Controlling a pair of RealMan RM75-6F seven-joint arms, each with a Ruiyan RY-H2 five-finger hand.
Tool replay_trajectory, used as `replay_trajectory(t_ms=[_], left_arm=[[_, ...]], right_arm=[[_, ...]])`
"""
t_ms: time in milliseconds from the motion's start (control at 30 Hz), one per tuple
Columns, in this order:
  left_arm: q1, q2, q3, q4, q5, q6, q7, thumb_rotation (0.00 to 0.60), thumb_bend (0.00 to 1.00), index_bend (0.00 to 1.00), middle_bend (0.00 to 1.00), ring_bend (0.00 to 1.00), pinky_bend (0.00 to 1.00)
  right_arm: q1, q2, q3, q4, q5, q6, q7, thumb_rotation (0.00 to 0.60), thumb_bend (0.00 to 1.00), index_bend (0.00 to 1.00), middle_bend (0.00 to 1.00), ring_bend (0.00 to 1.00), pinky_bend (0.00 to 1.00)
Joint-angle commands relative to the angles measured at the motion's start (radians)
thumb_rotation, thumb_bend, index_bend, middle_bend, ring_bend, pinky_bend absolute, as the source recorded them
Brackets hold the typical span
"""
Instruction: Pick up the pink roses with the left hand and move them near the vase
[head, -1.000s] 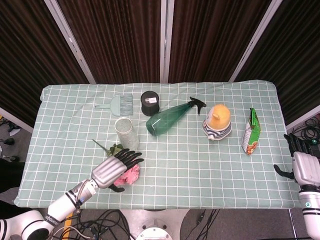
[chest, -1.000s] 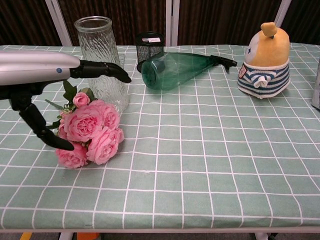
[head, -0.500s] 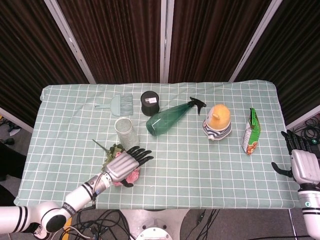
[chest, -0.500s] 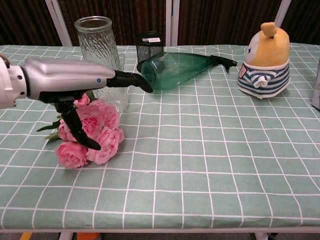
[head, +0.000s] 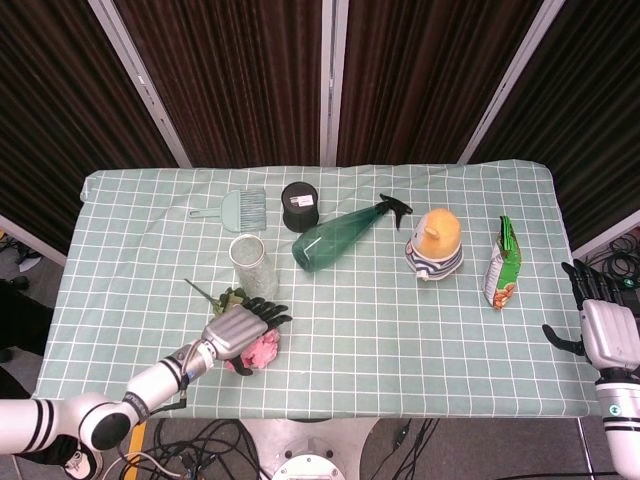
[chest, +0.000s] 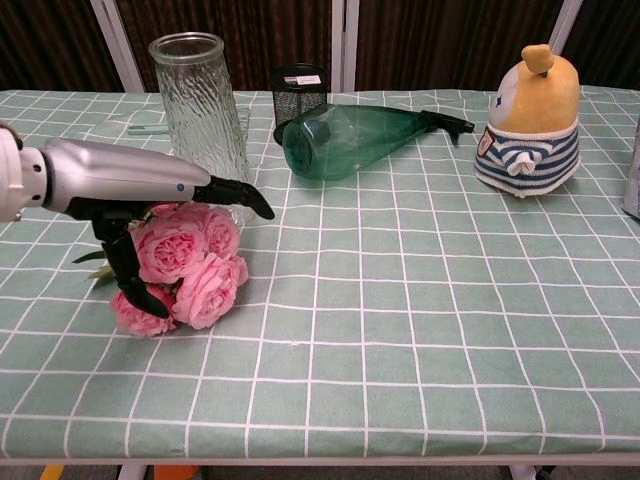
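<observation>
The pink roses (chest: 200, 270) lie on the checked cloth just in front of the clear glass vase (chest: 200, 110), their green stems pointing left. From above, the roses (head: 264, 350) peek out under my left hand (head: 238, 330), and the vase (head: 250, 262) stands a little behind. My left hand (chest: 130, 185) lies over the top of the bouquet, its fingers stretched past the blooms toward the right. Its thumb (chest: 128, 285) hangs down against the left side of the flowers. The bouquet rests on the table. My right hand (head: 600, 335) hovers off the table's right edge, fingers apart and holding nothing.
A green spray bottle (chest: 360, 140) lies on its side to the right of the vase, next to a black mesh cup (chest: 300, 90). A yellow plush toy (chest: 530, 125) sits at the right. A snack bag (head: 500, 265) and a small brush (head: 240, 210) also lie on the cloth.
My left hand has sunk onto the roses, with its thumb now against the blooms. The roses have stayed in place. The right hand has not moved.
</observation>
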Motion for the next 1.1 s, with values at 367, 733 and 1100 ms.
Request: replay_trajectory(t_ms=[367, 733, 1100], left_arm=[[-0.043, -0.009, 0.054, 0.047, -0.028, 0.011, 0.016, 0.600, 0.04, 0.07, 0.00, 0.00, 0.06], [-0.097, -0.021, 0.104, 0.060, -0.109, 0.010, 0.060, 0.600, 0.07, 0.13, 0.12, 0.10, 0.32], [-0.082, -0.046, 0.140, 0.051, -0.070, 0.132, 0.136, 0.600, 0.27, 0.42, 0.40, 0.38, 0.59]], right_arm=[[0.006, -0.012, -0.004, 0.007, 0.017, -0.012, -0.018, 0.600, 0.16, 0.00, 0.00, 0.00, 0.00], [0.012, -0.021, -0.006, 0.010, 0.028, -0.020, -0.031, 0.600, 0.16, 0.00, 0.00, 0.00, 0.00], [0.022, -0.014, -0.010, -0.007, 0.062, -0.049, -0.063, 0.600, 0.16, 0.00, 0.00, 0.00, 0.00]])
